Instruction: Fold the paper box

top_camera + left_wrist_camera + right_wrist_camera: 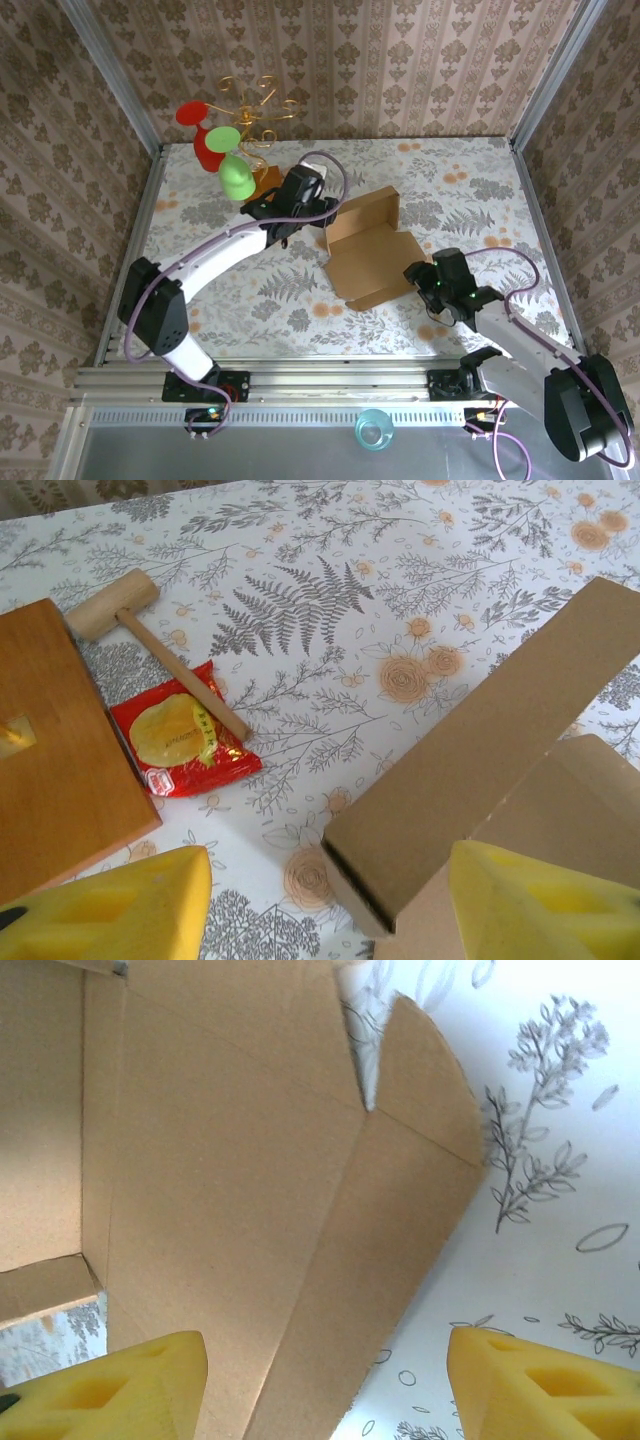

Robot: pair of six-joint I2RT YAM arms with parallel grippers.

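**Pads (120, 905) apart on both arms, box (365, 255) mid-table**

Far left you've got a wood block (50, 750), then a red packet (185, 740) with the mallet (150, 640) handle lying over its edge. Your left gripper (322, 212) is at the box's left wall, fingers apart, nothing clamped. The wall's corner sits between them, nearer the right one. Box is half-folded, back wall up, on the floral table (470, 200). Your right gripper (418, 272) is at the box's right edge, fingers apart, a flap between them, not pinched.
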